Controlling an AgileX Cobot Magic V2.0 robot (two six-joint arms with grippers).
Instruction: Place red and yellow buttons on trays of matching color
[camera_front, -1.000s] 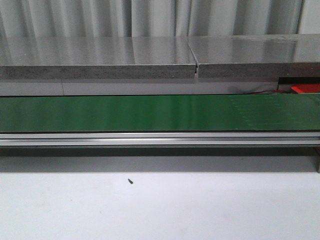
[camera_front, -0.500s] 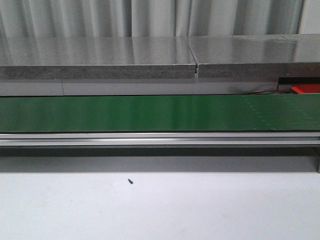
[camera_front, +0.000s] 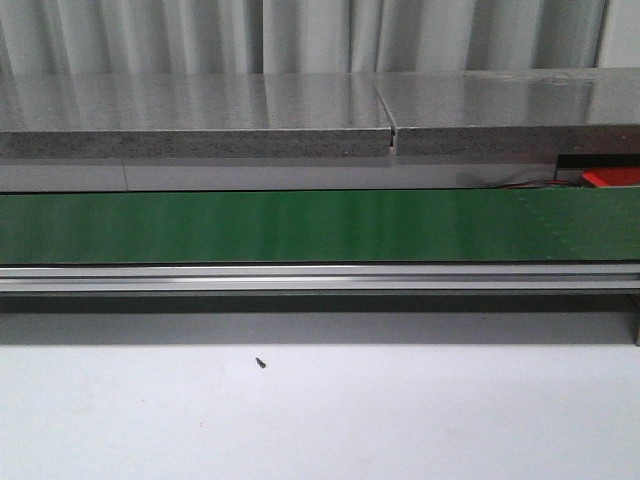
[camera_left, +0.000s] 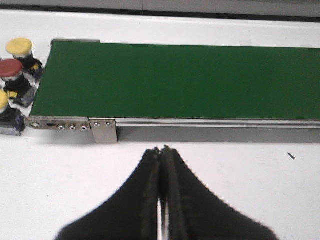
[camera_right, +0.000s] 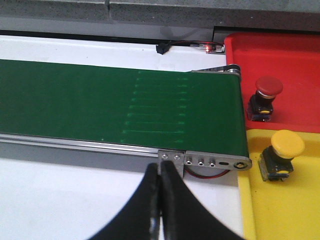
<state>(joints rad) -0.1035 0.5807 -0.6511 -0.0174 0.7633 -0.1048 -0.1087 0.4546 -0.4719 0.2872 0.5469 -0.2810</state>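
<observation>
In the left wrist view, a yellow button, a red button and part of another yellow button stand on the white table beside one end of the green belt. My left gripper is shut and empty over the table, short of the belt's rail. In the right wrist view, a red button stands on the red tray and a yellow button on the yellow tray. My right gripper is shut and empty by the belt's other end.
The green conveyor belt with its aluminium rail runs across the front view, with a grey ledge behind it. A corner of the red tray shows at far right. A small dark speck lies on the white table.
Faint marks on the belt surface have shifted to the right in the front view. Nothing else has moved.
</observation>
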